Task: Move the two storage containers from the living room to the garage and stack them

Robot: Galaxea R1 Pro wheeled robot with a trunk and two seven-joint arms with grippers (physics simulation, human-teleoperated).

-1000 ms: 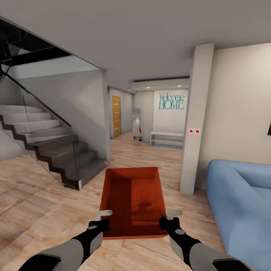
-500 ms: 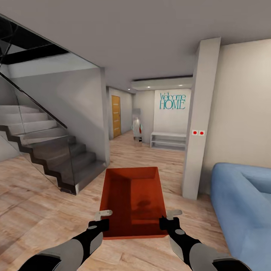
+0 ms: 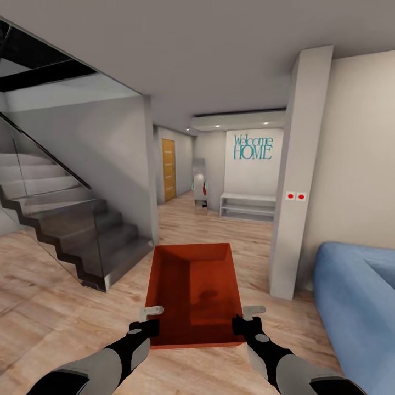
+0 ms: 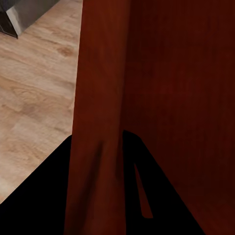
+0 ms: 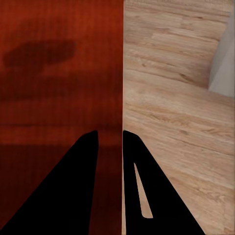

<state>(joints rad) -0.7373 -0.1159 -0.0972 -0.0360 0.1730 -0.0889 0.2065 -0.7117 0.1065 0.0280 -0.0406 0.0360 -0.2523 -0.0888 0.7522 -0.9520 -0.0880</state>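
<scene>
Here, both pincers (image 3: 147, 322) (image 3: 245, 321) clamping container (image 3: 193, 291) walls

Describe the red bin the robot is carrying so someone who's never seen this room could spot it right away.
Start at the blue sofa on the right of the head view, then look left over the wood floor to the two arms. Between them is the storage container, an open orange-red rectangular bin, with the left gripper and right gripper each clamped on a side wall. Nothing else nearby is that colour.

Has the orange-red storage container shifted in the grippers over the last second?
No. The orange-red rectangular storage container sits the same between the left gripper and right gripper; the grey pillar shifted because the camera moved.
</scene>
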